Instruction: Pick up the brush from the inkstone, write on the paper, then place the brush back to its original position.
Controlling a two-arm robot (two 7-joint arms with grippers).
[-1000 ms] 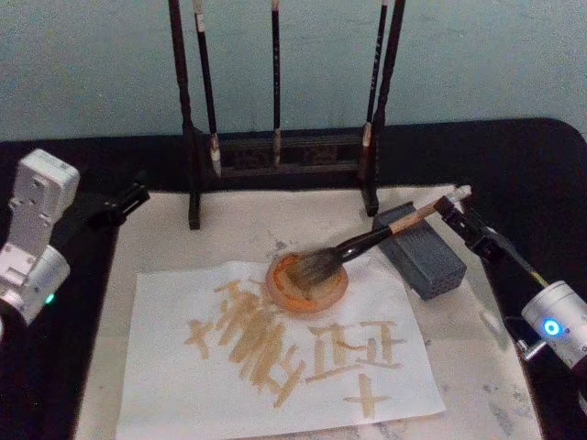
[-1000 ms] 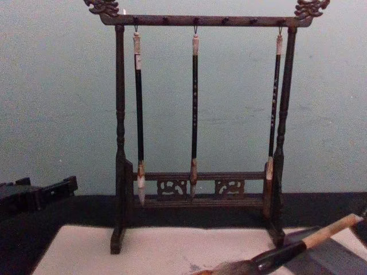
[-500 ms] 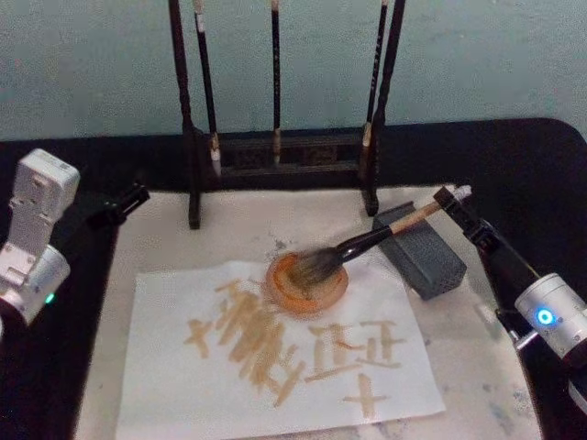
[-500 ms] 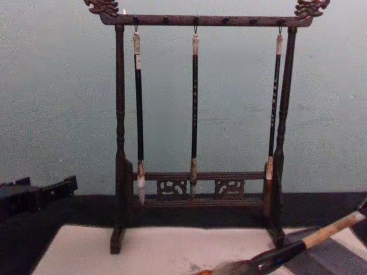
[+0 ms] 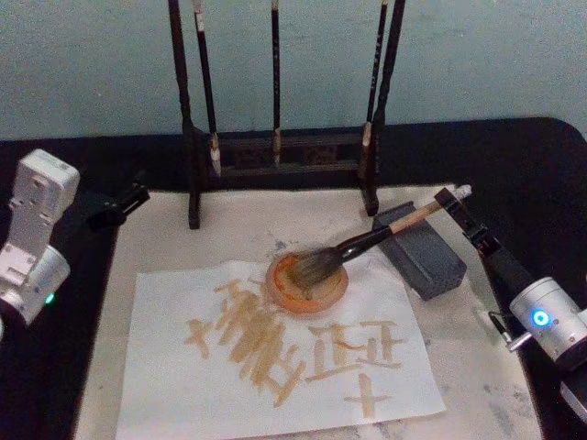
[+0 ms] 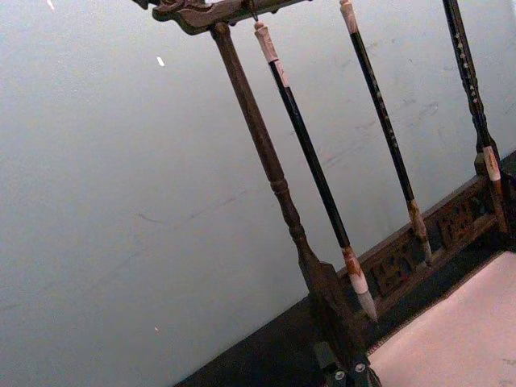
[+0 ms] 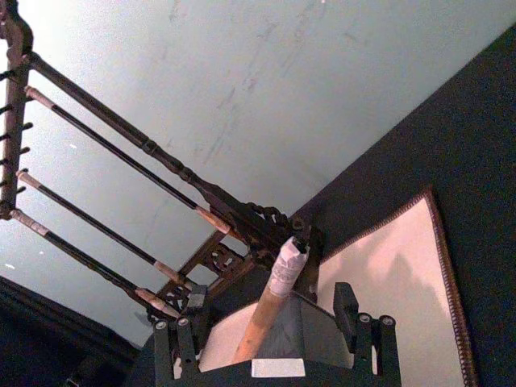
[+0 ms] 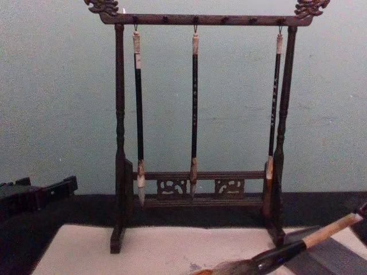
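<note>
Bushy-bristled wooden brush (image 5: 368, 241) across slab-shaped inkstone (image 5: 431, 262)

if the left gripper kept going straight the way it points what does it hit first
The left gripper would likely meet the brush stand's left post low down; depth is unclear.

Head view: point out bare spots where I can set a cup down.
Free: the cream mat strip between the brush stand and the paper; the mat's near right corner, beside the paper. Crowded: dish, brush, inkstone and right gripper at centre-right. The left gripper is parked off the mat's far left corner.
</note>
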